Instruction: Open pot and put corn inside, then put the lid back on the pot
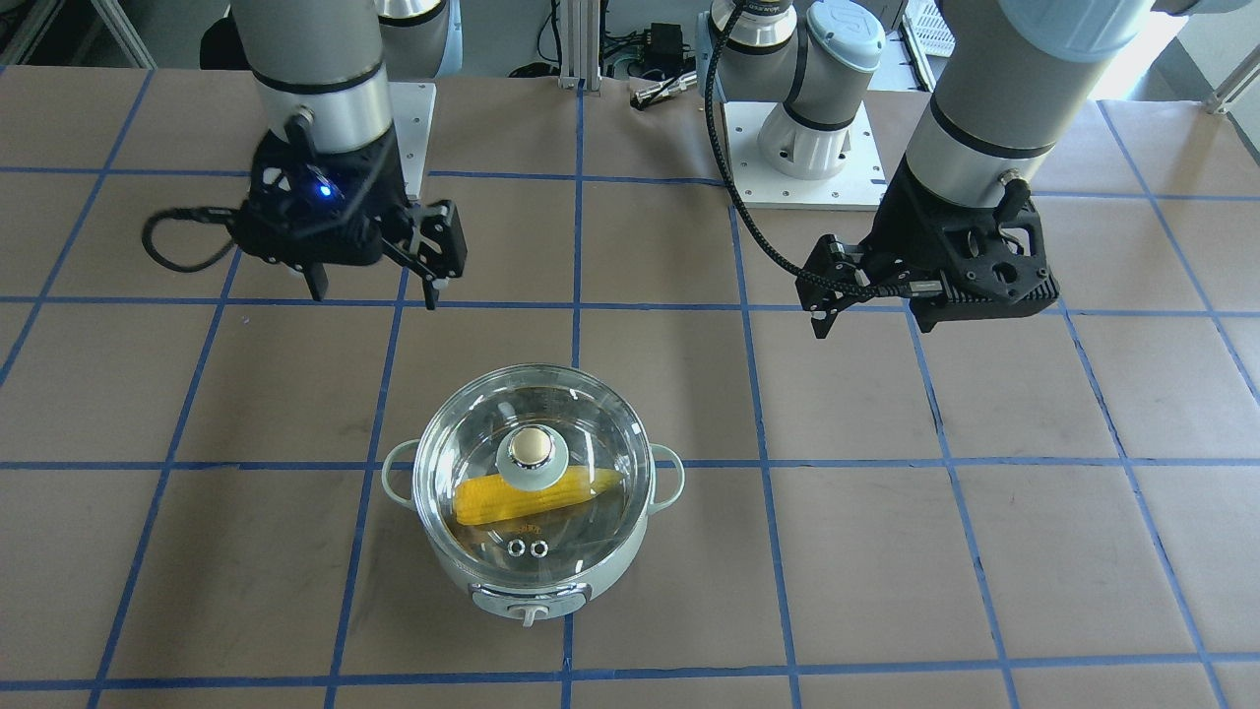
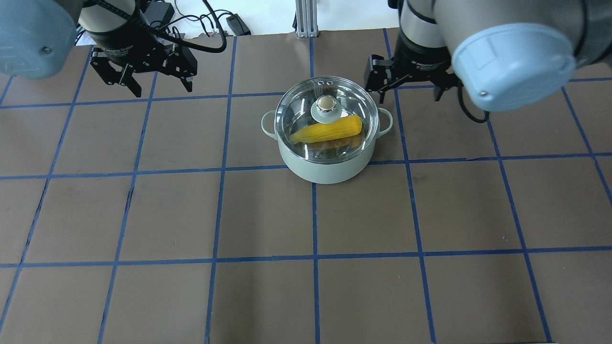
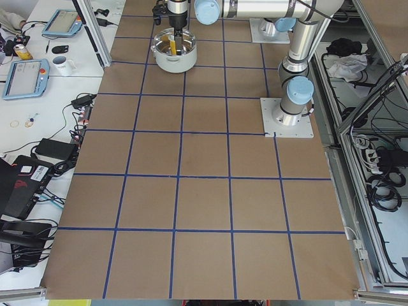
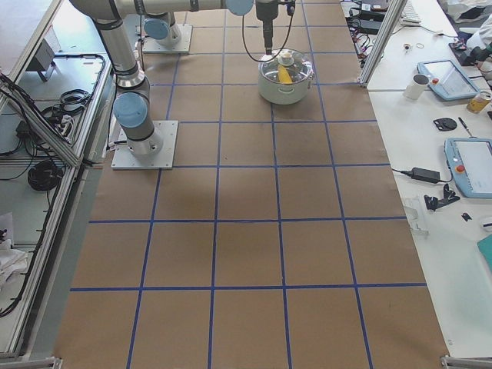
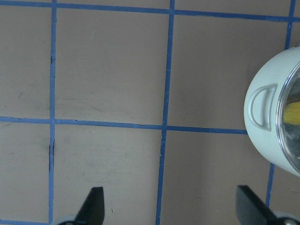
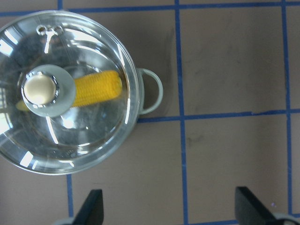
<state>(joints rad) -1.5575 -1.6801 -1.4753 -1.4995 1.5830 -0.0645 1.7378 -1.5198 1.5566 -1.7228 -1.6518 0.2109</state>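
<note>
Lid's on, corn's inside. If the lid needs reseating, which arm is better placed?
Right. The right gripper hangs open close beside the pot, and its wrist view shows most of the lid. The left gripper, also open, is farther off and sees only the pot's edge.

Both arms were silver-grey metal tubes w/ black ring bands: left arm (image 1: 984, 118), right arm (image 1: 305, 49). Pale-blue round joint caps (image 2: 514, 62) covered the joints, each w/ a small screw near the rim. The matte-black left two-finger gripper (image 2: 161, 85) & matte-black right two-finger gripper (image 2: 409, 93) were angular, w/ slim black fingers. White lettering on the black wrist collar (image 2: 119, 48) was too small to read. A thick braided black cable (image 1: 730, 182) ran to the left wrist. A thinner black cable loop (image 1: 167, 246) showed at the right wrist, near a small blue LED (image 1: 320, 189). White square base plates (image 1: 866, 182) had rows of screw holes.
</note>
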